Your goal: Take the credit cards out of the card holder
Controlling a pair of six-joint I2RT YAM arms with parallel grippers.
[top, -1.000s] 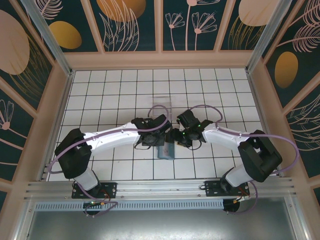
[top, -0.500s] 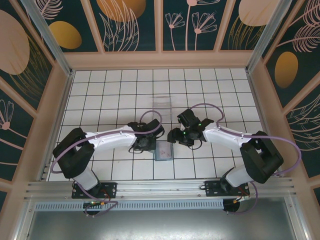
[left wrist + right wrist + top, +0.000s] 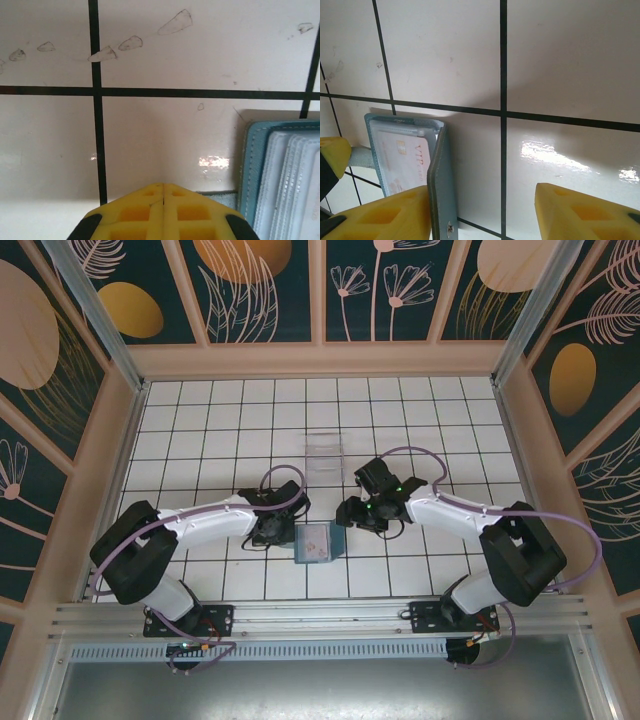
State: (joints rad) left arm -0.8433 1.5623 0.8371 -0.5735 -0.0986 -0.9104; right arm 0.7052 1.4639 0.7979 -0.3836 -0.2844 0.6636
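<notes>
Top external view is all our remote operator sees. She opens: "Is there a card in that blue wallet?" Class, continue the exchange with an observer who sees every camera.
Observer: Yes, a whitish card with red lettering sits in a pocket of the wallet.
Operator: Is the right gripper on it yet?
Observer: No. The right gripper is open, with the wallet's raised flap standing between its fingers, close against one.
Operator: And the left gripper?
Observer: The left gripper is shut, fingers flush together, beside the wallet's edge.
</notes>
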